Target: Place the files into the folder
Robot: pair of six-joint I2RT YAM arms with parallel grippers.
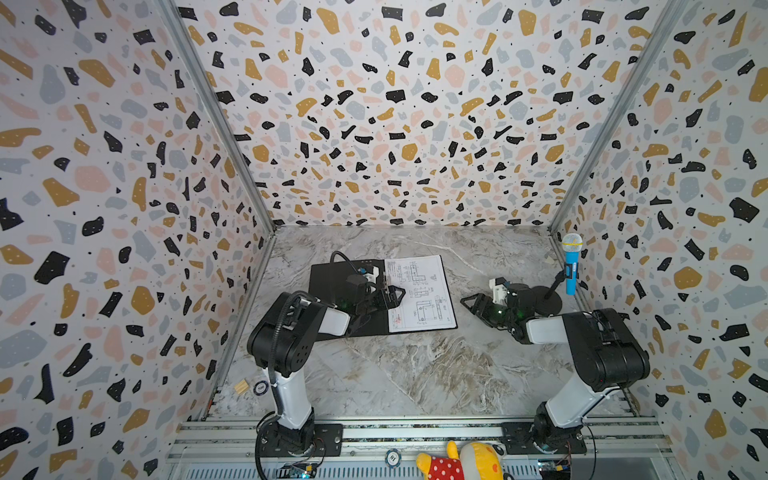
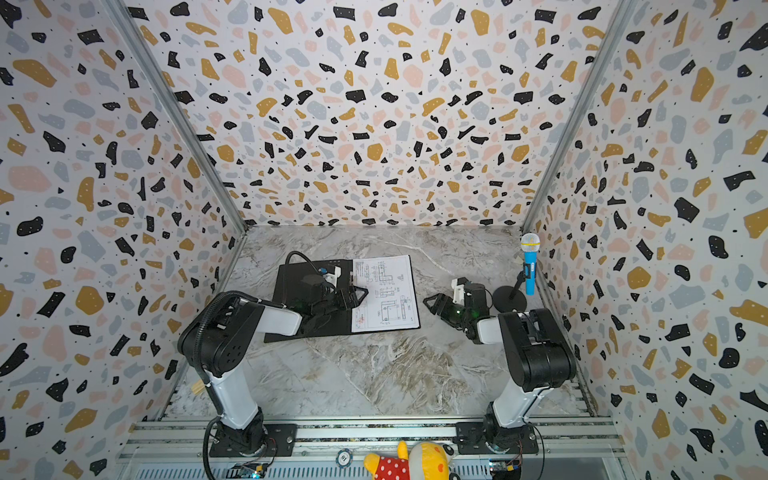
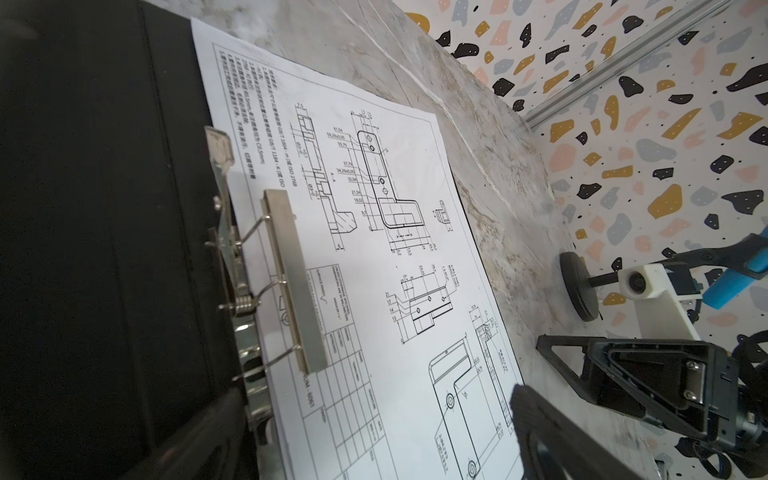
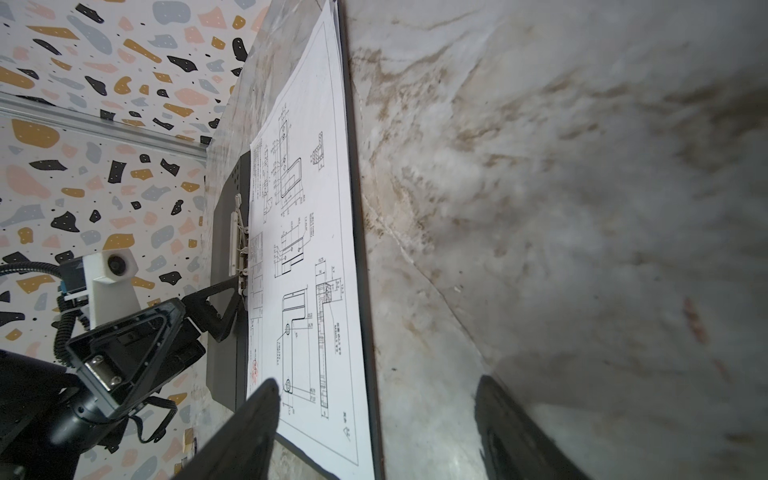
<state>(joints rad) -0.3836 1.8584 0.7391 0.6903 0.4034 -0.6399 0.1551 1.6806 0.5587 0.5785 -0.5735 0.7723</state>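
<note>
Open and flat on the table [image 1: 415,374], left of centre: folder [image 1: 328,282], spine running near to far, files [image 1: 419,291] on its right half under the clip bar [image 3: 291,278]. Left fingers [image 3: 528,403] spread, empty, over the spine; right fingers [image 4: 257,432] spread, empty, well right. Probably next: bare left half folded rightward, left arm nearer.

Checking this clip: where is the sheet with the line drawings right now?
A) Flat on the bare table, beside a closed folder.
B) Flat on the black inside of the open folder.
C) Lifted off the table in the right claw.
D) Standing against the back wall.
B: in both top views the drawing sheet lies flat on the open folder, on its black inside, with the metal clip over its edge.
</note>
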